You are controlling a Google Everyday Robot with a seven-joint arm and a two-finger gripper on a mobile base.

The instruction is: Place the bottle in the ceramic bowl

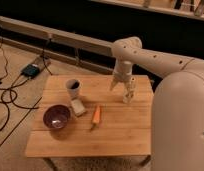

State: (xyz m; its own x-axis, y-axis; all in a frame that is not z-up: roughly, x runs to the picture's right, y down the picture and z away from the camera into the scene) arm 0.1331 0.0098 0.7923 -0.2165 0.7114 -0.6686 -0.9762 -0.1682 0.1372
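The smooth pale gripper (122,84) hovers at the slim, clear plastic bottle (128,94); I cannot tell its grip. The glossy, round purple ceramic bowl (57,117) sits well apart on the wooden table (120,136).

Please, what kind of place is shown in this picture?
Probably an indoor test room or lab: a small wooden table stands on carpet, loose cables and a power box lie on it, and the robot's tool hangs over the table's far side, by the bottle.

The pale arm (155,57) arcs in, bent at the wrist — its gripper (122,83) hangs pointing down, well above the surface (120,135).
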